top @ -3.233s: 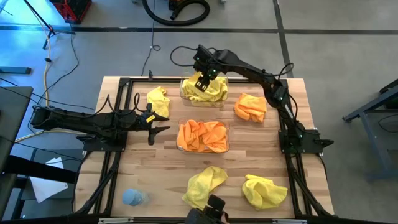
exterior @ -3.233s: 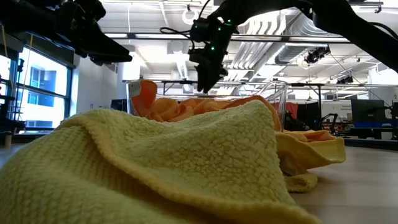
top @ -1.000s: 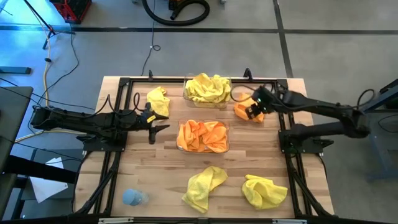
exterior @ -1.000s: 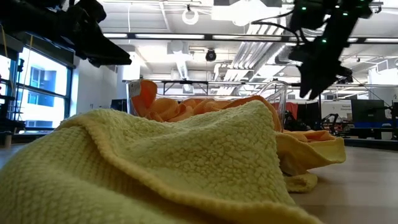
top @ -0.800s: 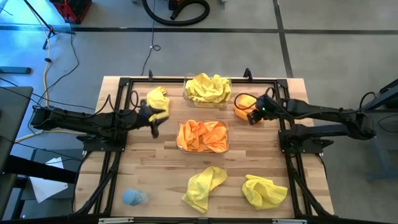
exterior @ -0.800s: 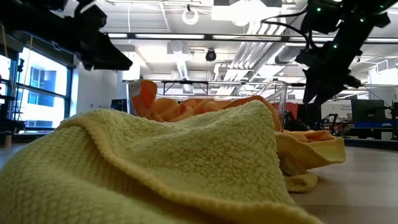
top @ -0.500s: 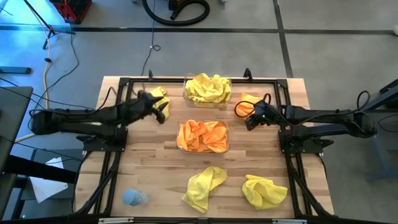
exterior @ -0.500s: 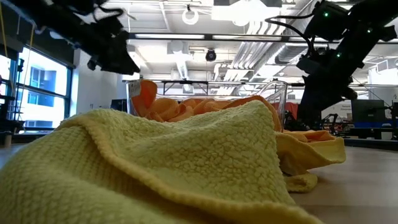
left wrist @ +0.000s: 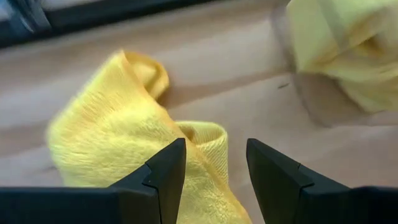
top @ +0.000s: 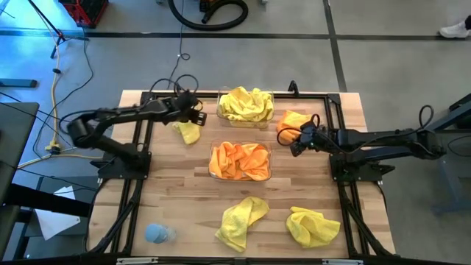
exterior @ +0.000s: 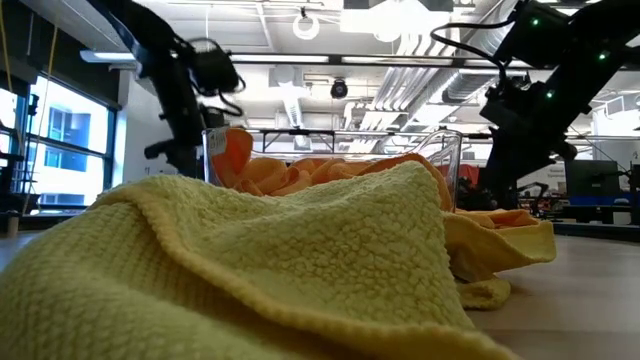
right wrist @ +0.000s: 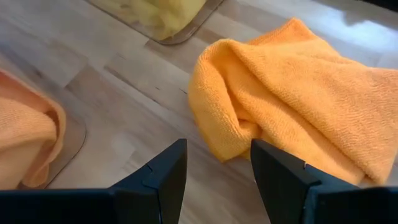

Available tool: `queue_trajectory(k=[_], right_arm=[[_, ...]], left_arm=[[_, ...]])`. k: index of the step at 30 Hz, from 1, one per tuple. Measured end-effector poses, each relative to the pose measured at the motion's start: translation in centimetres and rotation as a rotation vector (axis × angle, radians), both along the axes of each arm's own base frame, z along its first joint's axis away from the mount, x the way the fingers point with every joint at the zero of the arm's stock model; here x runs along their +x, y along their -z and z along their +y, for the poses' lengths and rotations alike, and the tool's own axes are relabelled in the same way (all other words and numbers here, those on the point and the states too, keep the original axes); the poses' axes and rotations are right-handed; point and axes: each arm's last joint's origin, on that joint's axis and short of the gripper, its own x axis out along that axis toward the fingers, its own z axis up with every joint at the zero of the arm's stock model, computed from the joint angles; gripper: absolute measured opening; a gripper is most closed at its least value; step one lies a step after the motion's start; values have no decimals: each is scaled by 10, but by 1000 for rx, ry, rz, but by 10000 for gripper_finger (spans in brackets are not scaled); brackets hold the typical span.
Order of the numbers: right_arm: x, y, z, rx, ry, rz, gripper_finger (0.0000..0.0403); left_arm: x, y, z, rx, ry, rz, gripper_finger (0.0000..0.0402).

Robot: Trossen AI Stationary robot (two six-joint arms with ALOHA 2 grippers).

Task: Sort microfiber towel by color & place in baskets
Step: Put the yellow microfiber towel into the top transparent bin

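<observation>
You have open wood around the left gripper, which hangs with its fingers apart over the small yellow towel near the table's far left, just beside the far basket; in the left wrist view that towel is a rumpled, ribbed fold lying between the spread fingers, with bare planks on either side of it. The far basket, a clear low-walled tub with rounded corners, holds heaped yellow cloths; the near basket just in front of it holds orange cloths. Your right gripper, its fingers also spread, sits low beside the loose orange towel near the table's far right, to the right of the far basket; the right wrist view shows that towel as a soft terry fold, its long axis running across the planks and one folded corner reaching toward the fingers. The black metal frame borders the wooden table on all sides. Two more rumpled yellow towels lie apart near the front edge, one at centre and one to its right, and a small pale blue lump sits at the front left corner.
</observation>
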Motion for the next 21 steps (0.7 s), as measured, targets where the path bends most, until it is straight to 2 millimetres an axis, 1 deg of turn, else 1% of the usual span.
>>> queue_trajectory(k=[5,9,13,15,18,20,21], right_arm=[[1,0,6,-32,-18,3,173],[2,-1,11,-63,-32,9,173],[2,0,14,-68,-52,16,173],[2,0,14,-71,-53,16,173],[2,0,14,-73,-52,17,173],[1,0,14,-73,-51,17,173],[1,0,14,-74,-52,18,173]], left_arm=[[6,28,14,-147,-83,95,158],[7,48,17,-222,-150,193,158],[10,65,19,-251,-155,253,150],[12,69,17,-268,-143,270,129],[17,70,11,-240,-112,294,69],[20,66,5,-207,-76,303,23],[22,62,3,-187,-66,296,14]])
